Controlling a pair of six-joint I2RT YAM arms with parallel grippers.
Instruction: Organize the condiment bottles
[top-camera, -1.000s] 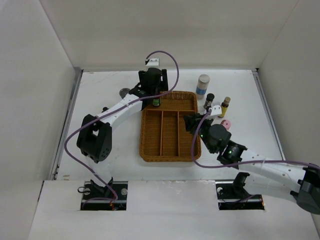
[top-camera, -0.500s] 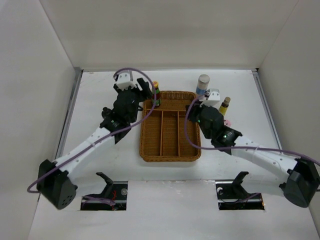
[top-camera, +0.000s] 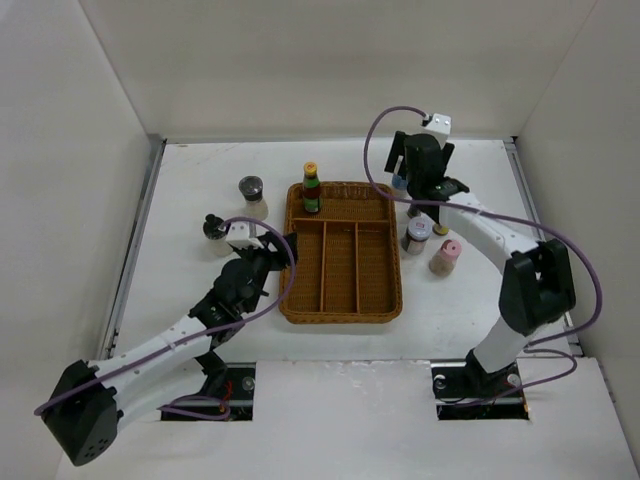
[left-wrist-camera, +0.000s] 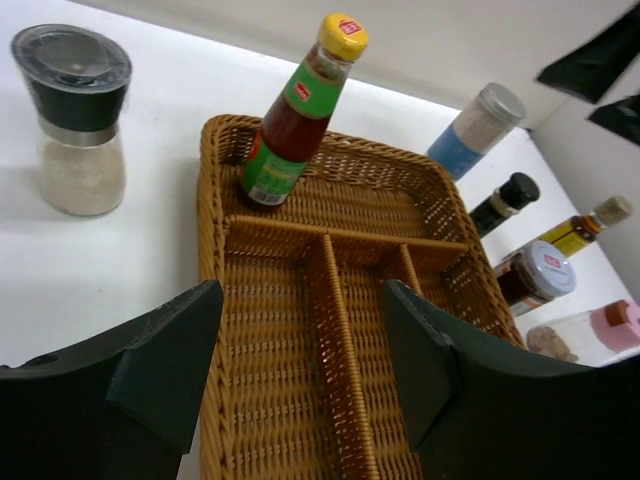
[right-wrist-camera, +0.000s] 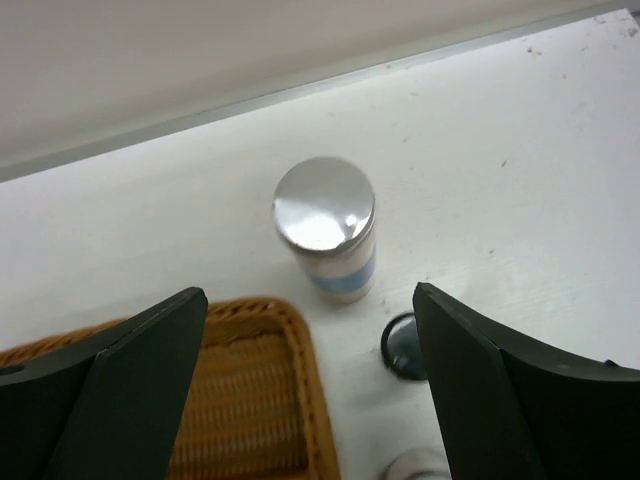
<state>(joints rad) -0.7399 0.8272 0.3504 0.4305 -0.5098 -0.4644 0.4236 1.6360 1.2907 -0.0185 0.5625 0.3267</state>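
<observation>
My arms (top-camera: 160, 342) are white links between black joint housings, each trailing a purple cable (top-camera: 398, 108) and capped by a small white camera block (top-camera: 437, 122). My left gripper (left-wrist-camera: 300, 335) and right gripper (right-wrist-camera: 310, 370) carry broad matte-black wedge fingers (left-wrist-camera: 165, 375).

1 camera above and behind my bases looks down on the whole desk (top-camera: 200, 170); my 2 wrist cameras, close in, share the wicker tray (left-wrist-camera: 212, 210) and silver-lidded jar (right-wrist-camera: 325, 225).

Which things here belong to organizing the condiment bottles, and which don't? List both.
Job: green sauce bottle, salt grinder, silver-lidded jar, black-capped bottle, yellow bottle, grey-lidded jar, pink-capped bottle, small shaker, wicker tray.
Other: white table.
</observation>
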